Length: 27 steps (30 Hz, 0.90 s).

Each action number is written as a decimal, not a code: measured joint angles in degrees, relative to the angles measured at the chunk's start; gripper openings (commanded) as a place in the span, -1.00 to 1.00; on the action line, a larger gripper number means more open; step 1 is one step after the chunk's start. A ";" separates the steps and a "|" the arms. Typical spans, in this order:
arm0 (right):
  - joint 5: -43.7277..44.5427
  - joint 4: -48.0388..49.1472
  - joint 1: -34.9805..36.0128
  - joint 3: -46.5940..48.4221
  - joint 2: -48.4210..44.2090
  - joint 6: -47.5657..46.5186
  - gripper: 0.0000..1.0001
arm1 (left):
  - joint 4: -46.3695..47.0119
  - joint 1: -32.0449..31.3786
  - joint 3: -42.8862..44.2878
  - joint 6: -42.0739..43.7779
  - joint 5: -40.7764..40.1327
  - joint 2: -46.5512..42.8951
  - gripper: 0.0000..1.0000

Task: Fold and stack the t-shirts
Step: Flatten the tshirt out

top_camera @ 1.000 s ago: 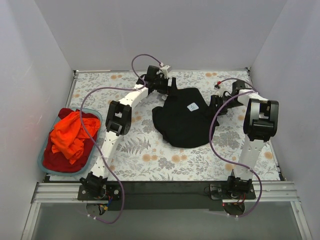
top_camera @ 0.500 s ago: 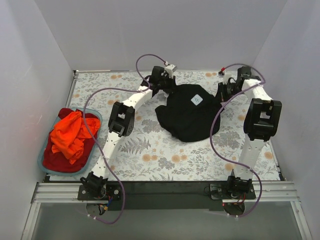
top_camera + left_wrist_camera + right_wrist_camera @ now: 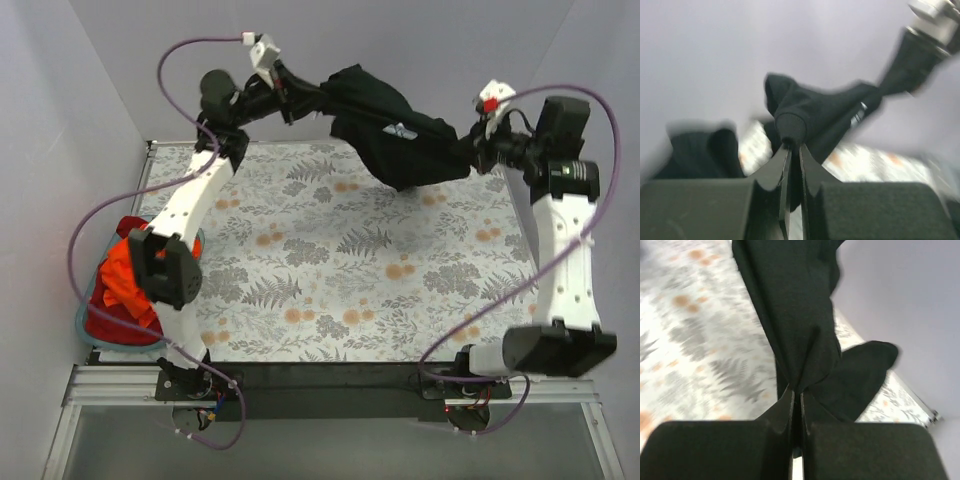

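**Operator:** Report pincer status and garment position.

**Unit:** My left pincer (image 3: 300, 100) is clamping one bunched edge of the black t-shirt (image 3: 400, 130). My right pincer (image 3: 465, 155) is clamping the opposite edge. The shirt is hanging between them over the far side of the bench (image 3: 330, 300), sagging mid-span.

**Operator:** Recommended procedure?

**Unit:** I am judging it best to be drawing both pincers apart evenly and lowering the hanging edge first, so the cloth is landing flat. The orange-red t-shirts (image 3: 130, 270) are lying in the basket (image 3: 85, 322).

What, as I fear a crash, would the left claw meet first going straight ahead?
The black shirt bunched in the left claw; beyond that, likely the pale wall, though depth is unclear.
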 measured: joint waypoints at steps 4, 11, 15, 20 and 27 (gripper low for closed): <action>-0.52 -1.75 7.34 -18.08 -18.23 -10.97 0.71 | 4.11 6.25 -27.50 0.39 16.41 -21.66 -0.21; 7.78 -13.18 23.19 -35.78 -27.56 -19.69 0.97 | -31.93 24.96 -50.86 31.30 20.09 -37.33 0.09; 10.49 -13.88 23.32 -34.51 -22.23 -19.52 0.68 | -44.44 31.23 -53.90 40.24 17.51 -37.59 0.22; 12.72 -12.74 21.09 -26.75 -6.99 -16.37 0.23 | -46.95 27.43 -53.00 41.16 12.85 -36.72 0.27; 15.52 -11.06 13.33 -19.17 15.91 -10.45 0.00 | -46.42 7.61 -47.54 39.32 -3.74 -24.92 0.25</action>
